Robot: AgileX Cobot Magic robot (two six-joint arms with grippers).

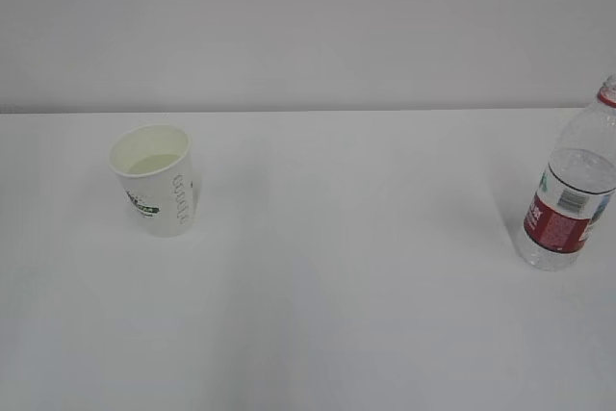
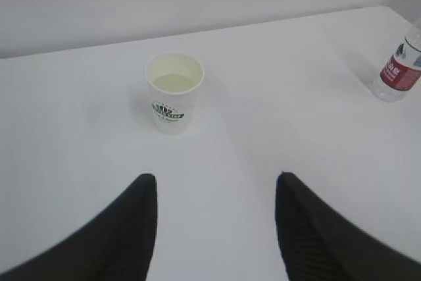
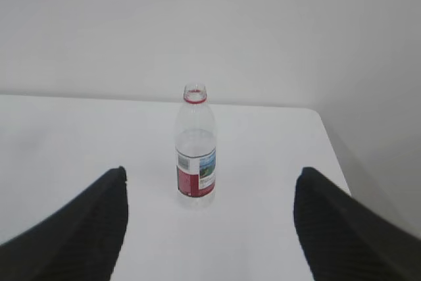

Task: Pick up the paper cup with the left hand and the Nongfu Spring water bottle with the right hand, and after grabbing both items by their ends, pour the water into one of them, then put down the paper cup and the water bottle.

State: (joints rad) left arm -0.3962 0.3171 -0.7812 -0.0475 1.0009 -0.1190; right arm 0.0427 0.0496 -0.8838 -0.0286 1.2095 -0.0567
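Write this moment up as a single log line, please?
paper cup: upright, holds water, free | water bottle: upright, uncapped, free | left gripper: open, short of cup | right gripper: open, short of bottle

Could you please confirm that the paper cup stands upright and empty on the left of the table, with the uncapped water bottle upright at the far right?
One detail is wrong: the paper cup is not empty. The left wrist view shows a pale pool of liquid in its bottom. The rest holds: the cup stands upright on the left of the table, and the uncapped water bottle stands upright at the far right.
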